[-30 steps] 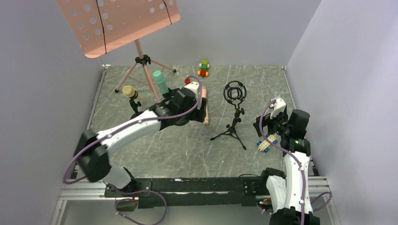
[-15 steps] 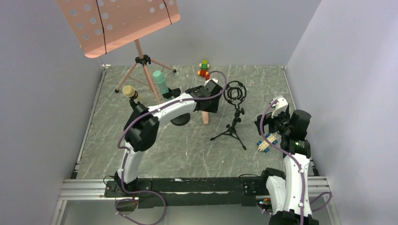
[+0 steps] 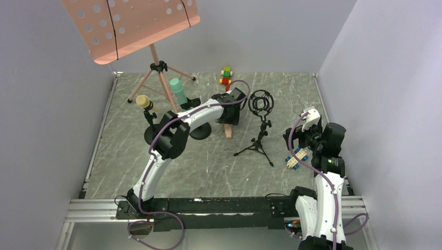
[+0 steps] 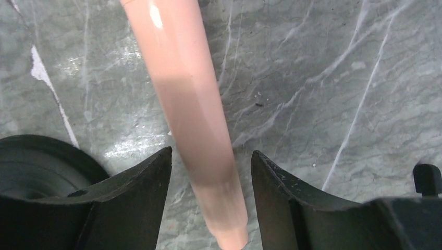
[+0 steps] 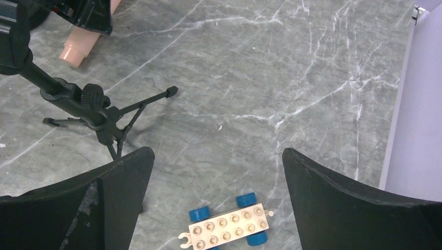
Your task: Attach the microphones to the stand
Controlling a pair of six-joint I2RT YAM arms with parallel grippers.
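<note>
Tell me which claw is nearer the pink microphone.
Left. The left claw straddles the pink microphone near its tail; the right claw hangs far to its right, above a toy-brick car.

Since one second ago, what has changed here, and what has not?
The left arm lowered its elbow and swung it right; the left gripper shifted toward the black tripod stand, straddling the salmon pink microphone, grip unclear. That microphone seems unmoved. The open right gripper, teal-green microphone and pale yellow microphone stayed put.

Pink microphone (image 4: 193,120): head cut off by the wrist view's top edge; from above, left gripper (image 3: 229,122) hides all but its tail; grip unclear
</note>
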